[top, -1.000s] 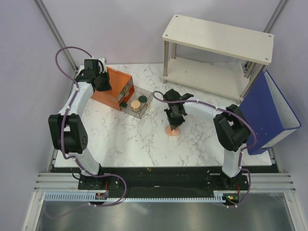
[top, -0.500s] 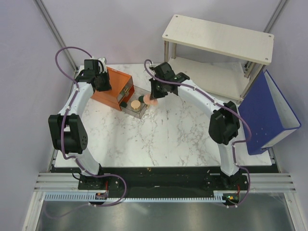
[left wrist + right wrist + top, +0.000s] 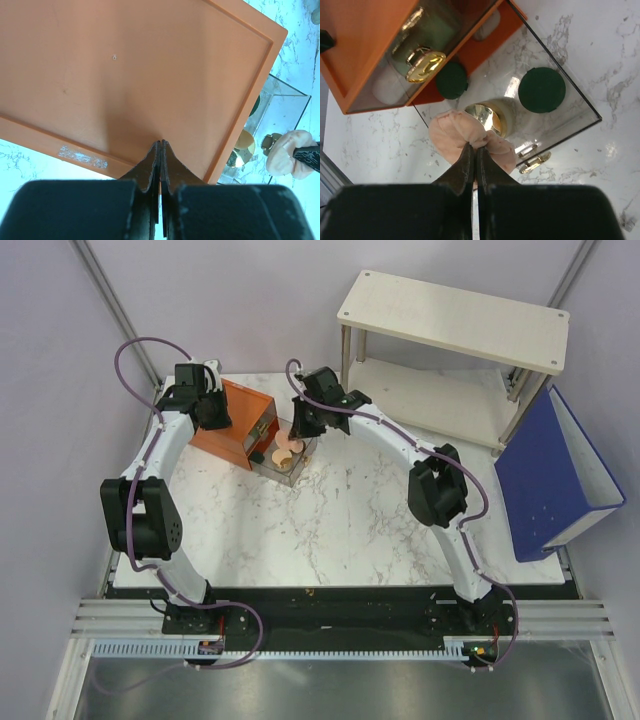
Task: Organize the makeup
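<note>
Peach-pink round powder puff, pinched in the right fingers, hangs over the clear plastic drawer; beside that drawer, left fingers pressed together above the orange box.

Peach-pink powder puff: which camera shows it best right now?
Right wrist view: the peach-pink powder puff sits mid-frame, pinched by the right gripper over the clear drawer. Left wrist view catches only part of it at its right edge. Top external view shows only a small peach patch.
</note>
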